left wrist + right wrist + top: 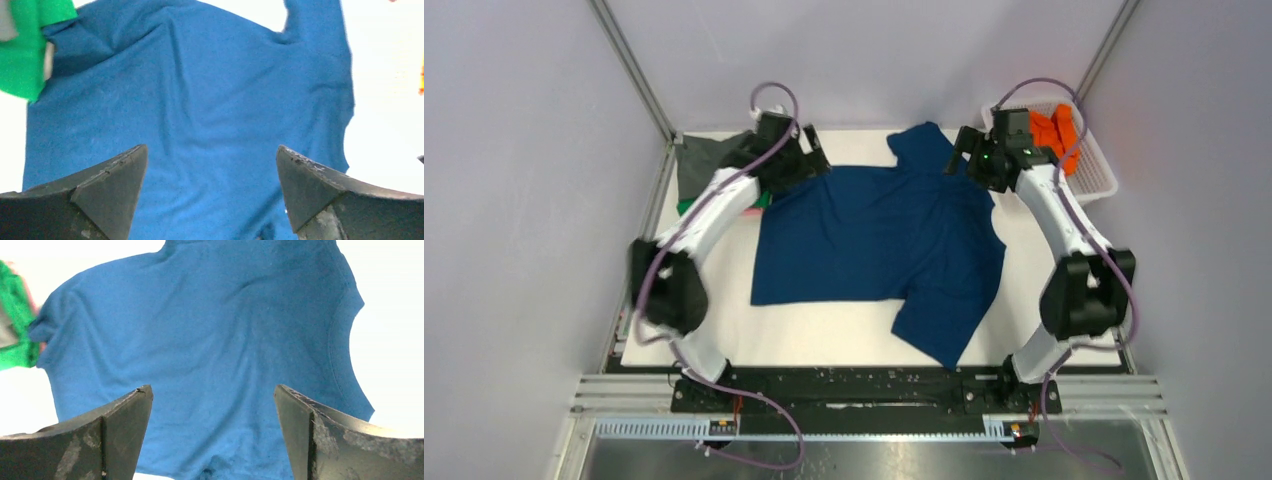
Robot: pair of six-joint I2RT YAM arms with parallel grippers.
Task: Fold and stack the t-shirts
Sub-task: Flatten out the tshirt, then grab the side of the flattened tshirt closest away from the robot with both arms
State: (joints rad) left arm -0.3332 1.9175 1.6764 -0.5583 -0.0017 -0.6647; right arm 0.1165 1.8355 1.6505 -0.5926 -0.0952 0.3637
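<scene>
A large dark blue t-shirt (879, 240) lies spread flat on the white table, plain side up, one sleeve at the back (921, 140) and one at the front (939, 325). It fills the left wrist view (200, 110) and the right wrist view (210, 340). My left gripper (812, 160) hovers open over its back left corner. My right gripper (964, 155) hovers open over its back right part, by the back sleeve. Both are empty. A grey t-shirt (702, 160) lies folded at the back left on a green one (25, 45). An orange t-shirt (1056, 132) sits in the basket.
A white mesh basket (1092, 178) stands at the back right, on the table's corner. Metal frame posts rise at both back corners. The white table (824, 330) shows bare in front of the blue shirt and along the right side.
</scene>
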